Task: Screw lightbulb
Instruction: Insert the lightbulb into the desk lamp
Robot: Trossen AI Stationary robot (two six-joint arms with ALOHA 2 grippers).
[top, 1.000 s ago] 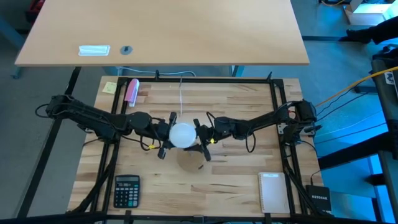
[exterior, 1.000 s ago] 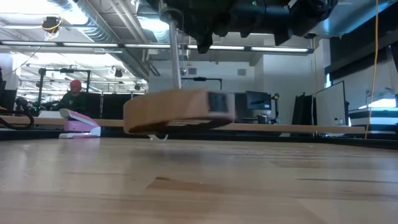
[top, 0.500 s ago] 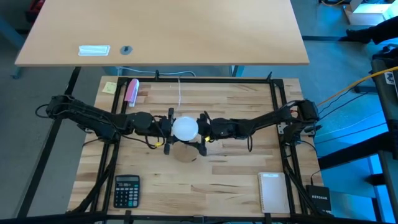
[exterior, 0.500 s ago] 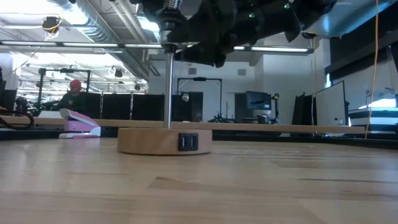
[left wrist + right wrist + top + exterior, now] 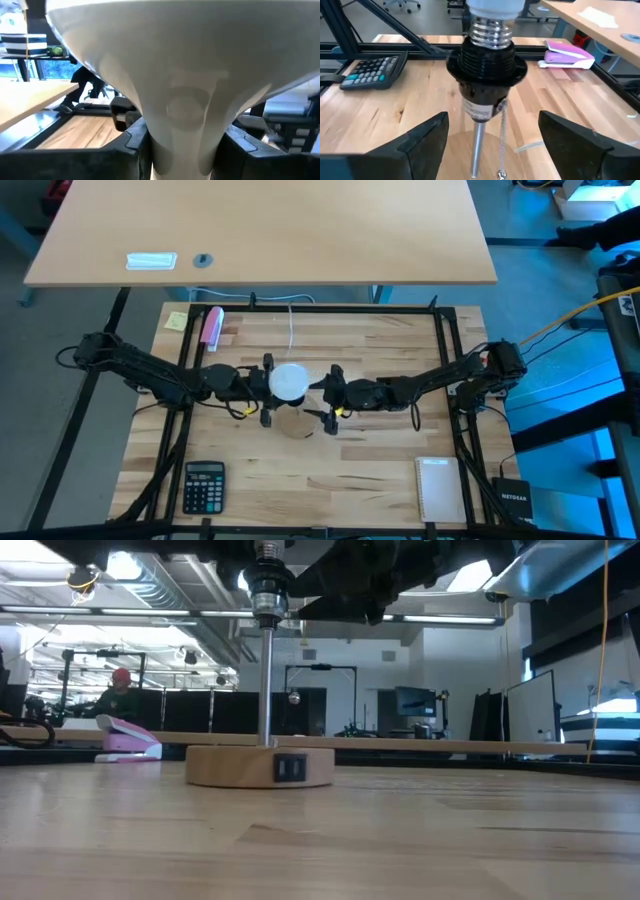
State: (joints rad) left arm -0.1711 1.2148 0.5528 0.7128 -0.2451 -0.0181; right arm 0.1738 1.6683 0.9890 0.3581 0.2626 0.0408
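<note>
The left hand (image 5: 266, 392) was clenched on the lightbulb (image 5: 289, 381), its two dark fingers (image 5: 131, 140) pressed against the narrow neck on either side in the left wrist view. The bulb stood upright above the middle of the desk (image 5: 380, 470), its threaded metal base (image 5: 491, 31) sitting in the top of a black socket (image 5: 486, 70). The right hand (image 5: 331, 398) was released, its fingers (image 5: 427, 132) spread wide to either side of the socket and clear of it. The socket topped a thin metal post (image 5: 267, 685) rising from a round wooden base (image 5: 260, 766) that lay flat on the desk. A pull chain (image 5: 502, 145) hung beside the post. A calculator (image 5: 204, 485), a pink stapler (image 5: 212, 326) and a white notepad (image 5: 440, 489) lay well apart.
</note>
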